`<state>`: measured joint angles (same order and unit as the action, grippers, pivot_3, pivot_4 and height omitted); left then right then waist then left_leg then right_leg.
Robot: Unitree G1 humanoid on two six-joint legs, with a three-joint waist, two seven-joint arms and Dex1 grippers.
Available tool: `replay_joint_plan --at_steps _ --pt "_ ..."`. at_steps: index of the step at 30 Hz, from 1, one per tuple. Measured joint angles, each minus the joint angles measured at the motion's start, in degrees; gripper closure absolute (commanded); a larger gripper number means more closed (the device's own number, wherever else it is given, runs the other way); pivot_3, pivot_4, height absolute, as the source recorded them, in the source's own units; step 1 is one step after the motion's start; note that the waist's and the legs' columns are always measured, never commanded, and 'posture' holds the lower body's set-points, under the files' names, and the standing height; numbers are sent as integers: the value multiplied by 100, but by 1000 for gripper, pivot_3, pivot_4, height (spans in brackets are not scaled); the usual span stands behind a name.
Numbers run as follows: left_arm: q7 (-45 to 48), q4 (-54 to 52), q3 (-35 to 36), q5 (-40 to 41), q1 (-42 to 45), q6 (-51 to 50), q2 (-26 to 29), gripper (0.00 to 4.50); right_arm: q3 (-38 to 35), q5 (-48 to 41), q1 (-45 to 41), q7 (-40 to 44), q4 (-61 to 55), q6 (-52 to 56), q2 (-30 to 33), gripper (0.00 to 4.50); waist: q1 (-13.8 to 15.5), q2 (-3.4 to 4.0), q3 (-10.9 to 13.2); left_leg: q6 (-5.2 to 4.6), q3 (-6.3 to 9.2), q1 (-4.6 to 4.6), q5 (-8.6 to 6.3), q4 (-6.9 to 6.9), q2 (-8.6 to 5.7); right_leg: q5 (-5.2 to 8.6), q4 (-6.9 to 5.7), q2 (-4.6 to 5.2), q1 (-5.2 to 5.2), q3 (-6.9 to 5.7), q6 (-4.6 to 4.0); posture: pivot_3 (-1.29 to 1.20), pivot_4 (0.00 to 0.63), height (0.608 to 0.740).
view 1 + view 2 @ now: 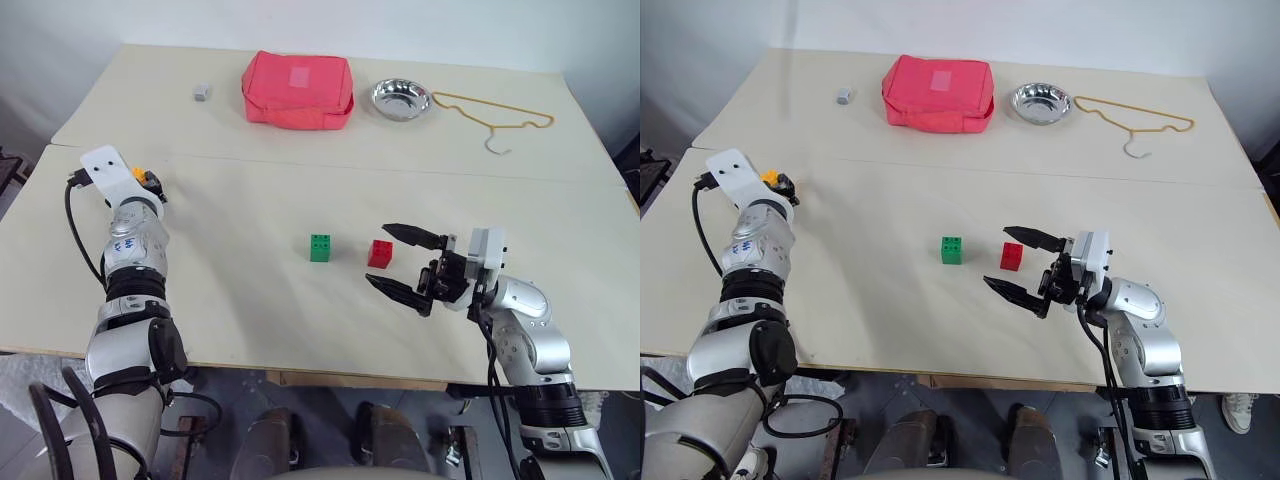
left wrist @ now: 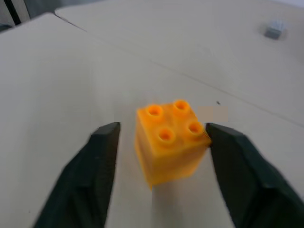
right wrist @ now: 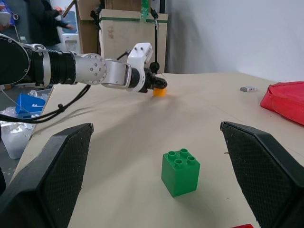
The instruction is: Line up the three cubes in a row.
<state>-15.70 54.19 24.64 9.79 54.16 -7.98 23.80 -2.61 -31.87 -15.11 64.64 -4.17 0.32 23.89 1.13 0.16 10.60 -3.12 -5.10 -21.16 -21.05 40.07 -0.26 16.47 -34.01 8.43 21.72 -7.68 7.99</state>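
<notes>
L gripper (image 2: 161, 142) jaws astride orange-yellow cube (image 2: 170, 141), one pad touching, other a gap off: closing, not clamped; cube at table's (image 1: 250, 330) 9 o'clock, apart from others, likely why it's fetched | green cube (image 1: 320, 247) centre, red cube (image 1: 380, 253) at its 3 o'clock, row's start | R gripper (image 1: 397, 262) jaws wide, empty, near red, waiting.

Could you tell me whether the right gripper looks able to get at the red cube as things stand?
Probably yes: the right gripper stands open just beside the red cube, with nothing between them on the table.
</notes>
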Motion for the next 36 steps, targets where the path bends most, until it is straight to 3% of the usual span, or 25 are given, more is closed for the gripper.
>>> replay_joint_plan --at_steps 1,5,7,10,15,20,24,31,36 --pt "-1 21 0 4 17 25 4 3007 0 1 3 0 1 -18 -4 0 2 0 0 0 0 0 0 0 0 0 0 0 0 0 0 0 150 740" --pt "193 45 39 143 15 95 12 3029 0 8 4 0 1 -41 -14 0 7 0 0 0 0 0 0 1 0 0 -1 0 0 1 0 0 150 740" --pt "848 -32 125 398 -82 237 36 3029 -3 18 24 -9 1 -51 -14 0 0 0 0 0 -1 0 0 0 0 0 -1 0 1 -1 0 0 150 740" --pt "2565 -500 113 908 -435 213 258 3029 -28 28 136 -36 -2 -59 2 0 -48 0 0 0 -10 -6 0 -3 1 0 -2 0 13 -2 0 0 150 740" --pt "7417 -2456 -758 1811 -1706 27 1473 3029 -454 -9 702 -39 -107 -27 471 0 -157 1 0 5 -35 -11 -3 -12 0 1 -19 1 45 -3 -2 0 150 740" --pt "9315 -1756 -1483 1469 -1187 600 1817 3029 -663 -34 1002 -11 -231 -32 662 0 -94 4 -1 6 -45 -1 6 2 2 2 -11 -3 24 -2 -1 0 150 740" --pt "10170 -758 -2076 885 -714 1517 1689 3029 -726 -39 1146 -26 -248 -35 696 0 -121 4 -1 5 -57 -5 6 -4 -2 2 -15 -3 39 4 -1 0 150 740" --pt "10175 954 -2680 -1 -100 2939 1323 3029 -895 -80 1228 -87 -273 -35 728 0 -127 2 1 4 -77 -28 5 -4 -5 2 -30 -2 76 -1 -1 0 150 740" --pt "10170 1484 -2743 -335 243 3418 1215 3029 -910 -93 1374 -161 -510 -29 738 0 -115 1 0 -4 -78 -27 7 2 2 2 -43 10 75 2 -1 0 150 740"
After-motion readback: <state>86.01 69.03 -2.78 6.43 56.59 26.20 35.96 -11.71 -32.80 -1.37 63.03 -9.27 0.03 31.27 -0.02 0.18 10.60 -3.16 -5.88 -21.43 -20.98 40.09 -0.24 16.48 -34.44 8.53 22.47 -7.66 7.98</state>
